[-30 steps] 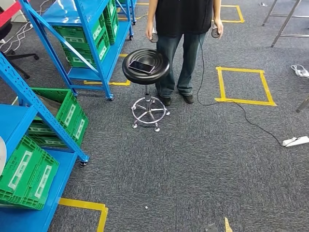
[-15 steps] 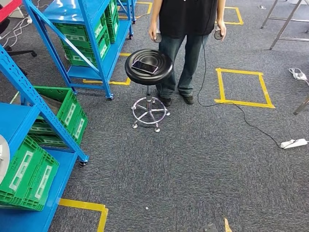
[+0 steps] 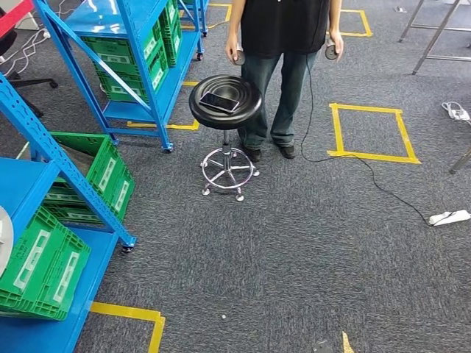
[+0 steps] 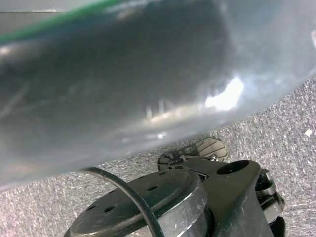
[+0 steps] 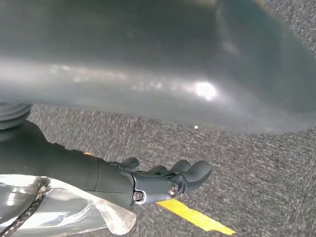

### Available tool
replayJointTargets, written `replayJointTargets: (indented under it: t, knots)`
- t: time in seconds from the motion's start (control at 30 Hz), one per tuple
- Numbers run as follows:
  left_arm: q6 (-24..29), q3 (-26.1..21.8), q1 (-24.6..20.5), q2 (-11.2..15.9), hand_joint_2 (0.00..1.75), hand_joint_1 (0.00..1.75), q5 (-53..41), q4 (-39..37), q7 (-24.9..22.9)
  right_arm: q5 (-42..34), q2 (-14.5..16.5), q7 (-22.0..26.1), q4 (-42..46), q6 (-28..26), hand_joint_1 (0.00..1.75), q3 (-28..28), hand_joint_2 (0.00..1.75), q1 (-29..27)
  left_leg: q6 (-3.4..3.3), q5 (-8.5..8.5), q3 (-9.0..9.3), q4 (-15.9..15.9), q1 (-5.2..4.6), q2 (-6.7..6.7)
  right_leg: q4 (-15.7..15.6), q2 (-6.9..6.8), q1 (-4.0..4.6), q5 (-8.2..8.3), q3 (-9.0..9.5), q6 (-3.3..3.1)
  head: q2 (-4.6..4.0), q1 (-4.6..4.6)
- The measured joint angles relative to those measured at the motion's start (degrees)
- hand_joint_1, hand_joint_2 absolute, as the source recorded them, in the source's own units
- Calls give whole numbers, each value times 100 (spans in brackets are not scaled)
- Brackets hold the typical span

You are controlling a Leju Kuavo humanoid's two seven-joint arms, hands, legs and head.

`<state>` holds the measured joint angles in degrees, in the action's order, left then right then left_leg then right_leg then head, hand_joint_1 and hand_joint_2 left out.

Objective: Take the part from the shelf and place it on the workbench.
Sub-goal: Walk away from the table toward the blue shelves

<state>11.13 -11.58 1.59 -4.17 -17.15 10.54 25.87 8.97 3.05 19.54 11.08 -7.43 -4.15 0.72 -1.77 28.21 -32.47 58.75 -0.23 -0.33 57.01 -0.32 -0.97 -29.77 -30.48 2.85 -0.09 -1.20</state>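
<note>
A round silver part [image 3: 3, 239] peeks in at the left edge of the head view, in front of the blue shelf [image 3: 61, 165]. In the left wrist view my own shiny curved casing [image 4: 149, 74] lies close to the camera and hides my left hand's fingers, which seem to hold the silver part. My right hand [image 5: 164, 180] hangs over the grey carpet with its fingers stretched out and nothing in them. A strip of yellow tape [image 5: 193, 217] runs under it.
Green crates [image 3: 39, 268] sit on the low blue shelf boards. A black stool [image 3: 225, 99] with a phone [image 3: 215, 101] on it stands ahead, and a person [image 3: 277, 73] stands behind it. Also on the carpet are a yellow tape square [image 3: 372, 132], a cable and a power strip [image 3: 449, 217].
The whole picture has shifted slightly, so the camera moved. A little more of the silver part shows at the left edge than one second ago.
</note>
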Motion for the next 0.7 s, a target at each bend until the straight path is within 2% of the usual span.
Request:
replayJointTargets:
  t: [0.07,0.1,0.17,0.2,0.23,0.27,0.3,0.37,0.4,0.43,0.5,0.53,0.6,0.63,0.7]
  knots:
    - [-3,0,-1,-2,0,0,-13,0,7,33,-1,1,0,-27,0,0,0,7,-77,-86,102,-190,14,-18,81,-2,-5,-90,-32,24,0,16]
    - [-5,0,-4,-3,0,0,-16,0,9,40,-1,1,0,-37,0,0,0,11,-102,-127,149,-272,24,-31,283,6,-4,-221,-127,19,0,25]
    - [-10,-1,-7,-1,0,0,-20,0,9,43,-1,-1,0,-42,0,0,0,12,-122,-145,164,-305,10,-68,956,24,-10,-563,-447,13,0,34]
    - [-13,-2,-7,0,0,0,-20,0,9,44,-1,-1,0,-43,0,-1,0,6,-118,-142,159,-302,5,-99,1258,24,-17,-674,-596,21,0,33]
    - [-15,-2,-4,0,0,0,-20,0,9,44,-1,-2,0,-43,0,-1,0,0,-109,-139,158,-296,2,-139,1406,24,-28,-689,-670,32,0,32]
    - [-19,-2,-2,-1,0,0,-20,0,9,45,-1,-2,0,-44,0,-2,0,-4,-89,-133,157,-283,6,-189,1350,27,-44,-598,-641,47,0,30]
    - [-22,-2,-1,-2,0,0,-20,0,9,45,-1,-2,0,-44,0,-2,0,-4,-56,-119,155,-255,16,-246,1081,54,-70,-418,-499,66,0,32]
    - [-25,-3,-9,3,0,0,-20,0,9,45,2,-2,0,-46,0,-2,0,-2,42,-62,115,-139,31,-362,417,288,-125,-172,-139,102,0,39]
    - [-24,-3,-15,8,0,0,-20,0,10,46,6,-2,0,-47,0,-2,0,-1,92,-36,80,-73,31,-418,218,383,-139,-135,-21,82,0,38]
    - [-23,-4,-17,14,0,0,-20,0,10,46,10,-2,0,-48,0,-2,0,-3,135,-23,44,-25,30,-465,154,447,-137,-162,27,48,0,34]
    - [-20,-4,-7,19,0,0,-20,0,11,47,13,-4,0,-49,0,-1,0,-17,194,-36,-4,2,43,-557,179,345,-113,-165,34,-49,0,21]
    - [-19,-4,1,17,0,0,-20,0,11,46,13,-4,0,-50,0,0,0,-23,218,-22,-24,26,51,-524,177,288,-105,-158,39,-77,0,16]
    - [-17,-4,5,11,0,0,-23,0,11,46,12,1,0,-47,0,0,0,-29,262,151,-161,316,53,-313,166,152,-95,-153,51,-131,0,-4]
    - [-17,-4,-1,6,0,0,-25,0,12,44,12,5,0,-44,0,0,0,-33,278,314,-305,633,51,-170,164,75,-79,-162,58,-154,0,-16]
    - [-16,-4,-14,1,0,0,-27,0,14,42,12,9,0,-38,0,0,0,-53,293,615,-656,1372,53,-49,165,-99,-44,-190,70,-199,0,-23]
